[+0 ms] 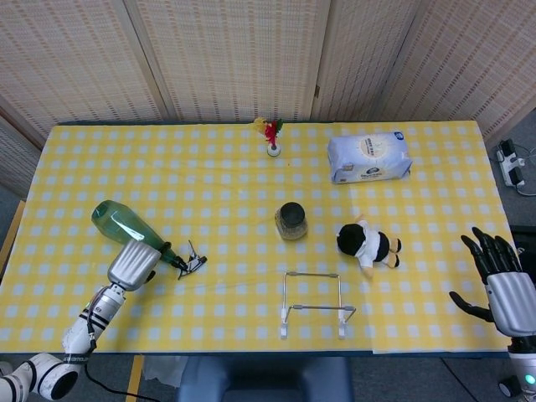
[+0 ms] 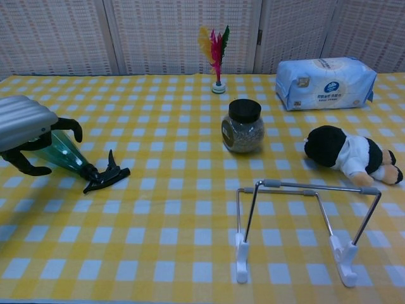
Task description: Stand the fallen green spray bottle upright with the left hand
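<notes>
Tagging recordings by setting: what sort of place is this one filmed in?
Probably a staged indoor test area, not a home: a table under a yellow checked cloth, woven folding screens walling it off, and unrelated props laid out, such as a plush toy, a wipes pack and a wire stand.

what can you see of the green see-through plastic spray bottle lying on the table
The green see-through plastic spray bottle lies on its side on the yellow checked tablecloth. It is teardrop-shaped, with the wide base pointing to the far left and the body tapering to a black trigger nozzle resting on the cloth. The left hand is over its narrower part, dark fingers curled around the body; whether they grip it cannot be told.
</notes>
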Action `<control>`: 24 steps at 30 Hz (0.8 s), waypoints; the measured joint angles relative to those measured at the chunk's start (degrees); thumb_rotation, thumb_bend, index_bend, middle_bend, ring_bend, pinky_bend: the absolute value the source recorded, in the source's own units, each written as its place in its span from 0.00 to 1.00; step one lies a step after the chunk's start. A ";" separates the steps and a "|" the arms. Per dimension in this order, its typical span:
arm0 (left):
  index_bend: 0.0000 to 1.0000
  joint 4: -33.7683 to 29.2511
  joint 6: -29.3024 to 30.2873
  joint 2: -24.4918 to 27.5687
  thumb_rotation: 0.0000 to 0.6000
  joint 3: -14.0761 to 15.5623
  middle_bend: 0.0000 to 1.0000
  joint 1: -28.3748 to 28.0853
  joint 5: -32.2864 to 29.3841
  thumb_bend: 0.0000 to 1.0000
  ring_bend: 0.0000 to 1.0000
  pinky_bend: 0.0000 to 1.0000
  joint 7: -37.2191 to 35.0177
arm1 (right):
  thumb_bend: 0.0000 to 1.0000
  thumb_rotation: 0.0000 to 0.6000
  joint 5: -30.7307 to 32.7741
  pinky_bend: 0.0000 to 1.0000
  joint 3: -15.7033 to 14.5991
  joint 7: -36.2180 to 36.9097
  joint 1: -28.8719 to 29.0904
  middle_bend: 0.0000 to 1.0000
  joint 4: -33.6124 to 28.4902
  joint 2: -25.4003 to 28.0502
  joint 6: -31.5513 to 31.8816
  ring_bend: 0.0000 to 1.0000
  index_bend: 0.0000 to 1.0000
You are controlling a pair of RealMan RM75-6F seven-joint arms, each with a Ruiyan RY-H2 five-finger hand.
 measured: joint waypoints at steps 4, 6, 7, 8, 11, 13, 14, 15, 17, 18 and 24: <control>0.36 3.66 -1.20 -2.19 1.00 0.35 1.00 -1.38 -0.68 0.26 1.00 1.00 -0.59 | 0.23 1.00 0.55 0.00 0.10 0.87 0.20 0.00 0.33 0.24 -0.90 0.00 0.00; 0.36 5.02 -1.67 -3.02 1.00 0.60 1.00 -1.94 -0.73 0.26 1.00 1.00 -1.34 | 0.23 1.00 0.81 0.00 0.16 1.29 0.25 0.00 0.43 0.43 -1.14 0.00 0.00; 0.36 5.93 -1.95 -3.57 1.00 0.76 1.00 -2.31 -0.71 0.26 1.00 1.00 -1.90 | 0.23 1.00 0.89 0.00 0.19 1.35 0.20 0.00 0.44 0.49 -1.09 0.00 0.00; 0.37 6.64 -2.19 -4.00 1.00 0.87 1.00 -2.60 -0.71 0.26 1.00 1.00 -2.37 | 0.23 1.00 0.92 0.00 0.20 1.41 0.13 0.00 0.44 0.53 -0.99 0.00 0.00; 0.38 9.15 -3.17 -5.37 1.00 1.20 1.00 -3.58 -0.74 0.26 1.00 1.00 -3.87 | 0.23 1.00 1.09 0.00 0.22 1.80 -0.09 0.00 0.50 0.67 -0.81 0.00 0.00; 0.38 11.00 -3.80 -6.24 1.00 1.41 1.00 -4.20 -0.82 0.26 1.00 1.00 -4.90 | 0.23 1.00 1.39 0.00 0.29 2.19 -0.15 0.00 0.64 0.79 -0.89 0.00 0.00; 0.39 11.77 -4.05 -6.59 1.00 1.50 1.00 -4.44 -0.89 0.26 1.00 1.00 -5.37 | 0.23 1.00 1.59 0.00 0.33 2.35 -0.15 0.00 0.74 0.83 -1.02 0.00 0.00; 0.40 12.52 -4.32 -6.93 1.00 1.59 1.00 -4.67 -0.96 0.26 1.00 1.00 -5.87 | 0.23 1.00 1.88 0.00 0.40 2.55 -0.12 0.00 0.87 0.88 -1.28 0.00 0.00; 0.41 14.14 -4.80 -7.67 1.00 1.84 1.00 -5.17 -1.06 0.28 1.00 1.00 -6.94 | 0.23 1.00 2.18 0.00 0.49 2.85 -0.02 0.00 1.03 0.96 -1.71 0.00 0.00; 0.41 14.81 -4.90 -7.97 1.00 1.95 1.00 -5.36 -1.04 0.29 1.00 1.00 -7.39 | 0.23 1.00 2.29 0.00 0.54 3.06 0.05 0.00 1.13 1.01 -1.93 0.00 0.00; 0.54 18.31 -5.87 -9.49 1.00 2.81 1.00 -6.17 -1.48 0.32 1.00 1.00 -9.47 | 0.23 1.00 2.62 0.00 0.70 3.23 0.32 0.00 1.25 1.04 -2.60 0.00 0.00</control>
